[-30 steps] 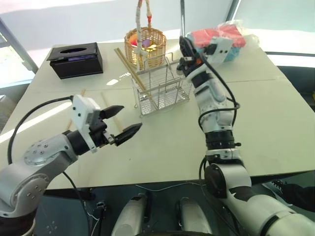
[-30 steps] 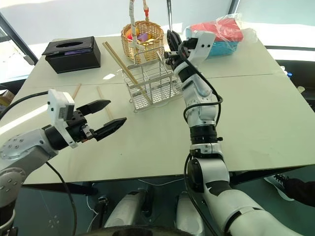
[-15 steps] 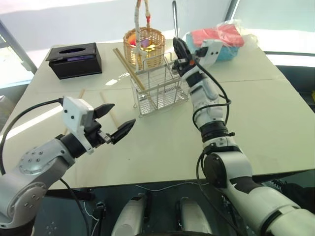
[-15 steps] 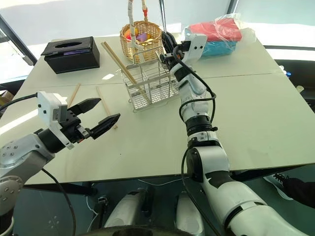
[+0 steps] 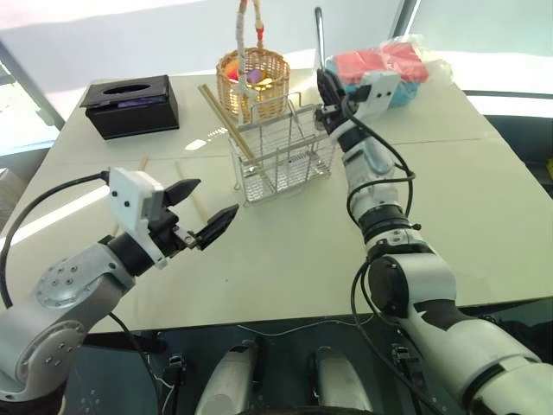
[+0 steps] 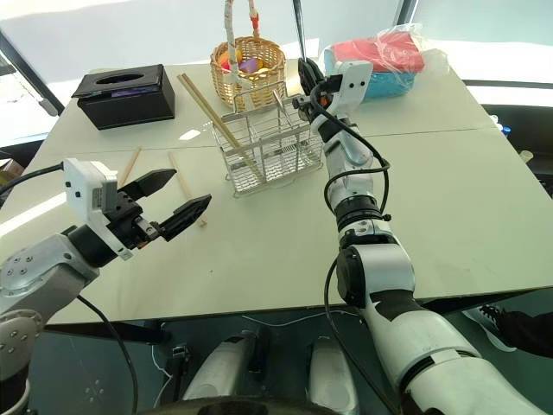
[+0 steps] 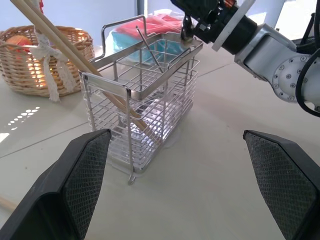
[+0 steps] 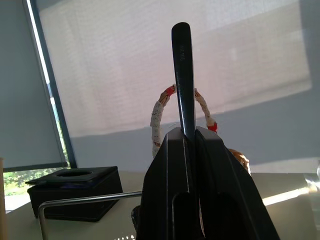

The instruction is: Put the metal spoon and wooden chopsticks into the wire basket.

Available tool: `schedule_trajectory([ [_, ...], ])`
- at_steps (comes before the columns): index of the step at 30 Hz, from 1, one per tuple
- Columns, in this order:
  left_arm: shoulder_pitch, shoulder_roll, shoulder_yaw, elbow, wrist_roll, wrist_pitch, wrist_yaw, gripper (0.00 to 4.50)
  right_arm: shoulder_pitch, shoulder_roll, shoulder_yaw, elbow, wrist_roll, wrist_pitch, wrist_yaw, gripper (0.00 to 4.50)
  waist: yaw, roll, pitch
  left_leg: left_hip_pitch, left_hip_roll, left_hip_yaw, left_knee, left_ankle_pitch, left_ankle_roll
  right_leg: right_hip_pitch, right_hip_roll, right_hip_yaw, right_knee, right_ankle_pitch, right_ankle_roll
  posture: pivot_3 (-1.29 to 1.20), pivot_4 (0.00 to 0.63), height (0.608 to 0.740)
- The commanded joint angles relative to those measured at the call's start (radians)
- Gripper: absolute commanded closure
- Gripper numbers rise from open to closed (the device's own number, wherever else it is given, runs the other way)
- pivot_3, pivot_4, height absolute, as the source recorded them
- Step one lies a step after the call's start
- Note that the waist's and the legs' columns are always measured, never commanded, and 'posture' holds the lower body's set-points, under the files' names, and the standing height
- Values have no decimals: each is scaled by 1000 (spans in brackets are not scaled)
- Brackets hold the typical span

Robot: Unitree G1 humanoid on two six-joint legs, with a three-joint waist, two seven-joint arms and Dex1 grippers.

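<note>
— What's the setting?
— A pale table (image 5: 484,199) before bright window blinds (image 8: 150,60), bearing the wire basket (image 5: 281,156) that holds two wooden chopsticks (image 5: 226,121).
— And the grippers?
— Right gripper (image 5: 326,92) pinches the metal spoon (image 5: 319,35) upright above the basket's rim; left gripper (image 5: 205,210) gapes wide, empty.

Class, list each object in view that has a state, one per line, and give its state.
Shiny metal spoon: held upright, handle up, above basket.
Silver wire basket: upright, two chopsticks inside.
Pale wooden chopsticks: two leaning in basket.
Right end effector: shut on spoon.
Left end effector: open.
</note>
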Motion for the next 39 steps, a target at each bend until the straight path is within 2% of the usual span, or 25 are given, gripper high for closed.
schedule_trajectory([
  [1,-11,-2,9,-41,-3,-25,8,0,-43,-7,-5,2,-10,-38,1,4102,0,0,0,0,0,0,0,0,0,0,0,0,0,0,0,0,150,740],
  [3,-11,-4,8,-42,-3,-24,12,0,-44,-8,-7,14,-16,-43,-4,3464,0,0,0,0,0,0,0,0,0,0,0,0,0,0,0,0,150,740],
  [6,-11,-5,7,-43,-4,-24,15,0,-45,-7,-8,20,-22,-47,-10,2041,0,0,0,0,0,0,0,0,0,0,0,0,0,0,0,0,150,740],
  [8,-13,-6,4,-43,-4,-23,18,0,-46,-6,-6,19,-27,-48,-17,900,0,0,0,0,0,0,0,0,0,0,0,0,0,0,0,0,150,740],
  [10,-13,-6,3,-43,-3,-24,19,0,-48,-6,-4,11,-30,-45,-24,85,0,0,0,0,0,0,0,0,0,0,0,0,0,0,0,0,150,740],
  [18,-4,-15,4,-20,23,-39,9,0,-67,-28,-4,-56,-24,-6,-29,85,0,0,0,0,0,0,0,0,0,0,0,0,0,0,0,0,150,740],
  [22,13,-42,-1,3,88,-67,28,0,-52,-57,14,-155,-28,77,-28,85,2,0,0,0,0,0,0,0,0,0,0,0,0,0,0,0,150,740],
  [25,28,-66,-1,37,162,-91,47,0,3,-112,61,-336,-40,251,-12,85,4,0,0,0,0,0,0,0,0,0,0,0,0,0,0,0,150,740],
  [30,33,-98,-20,121,341,-125,126,0,168,-303,162,-808,60,793,119,85,12,0,0,-1,0,0,0,0,0,-1,-1,1,0,0,0,0,150,740],
  [34,16,-164,-50,209,453,-166,181,0,296,-421,131,-1085,234,1078,194,85,19,-1,0,-2,0,0,0,0,1,-1,-3,1,-1,0,0,0,150,740],
  [39,-9,-267,-75,285,531,-214,219,0,363,-570,70,-1261,417,1332,261,85,30,-2,1,-5,0,0,2,-1,1,-1,-3,1,-2,0,0,0,150,740],
])
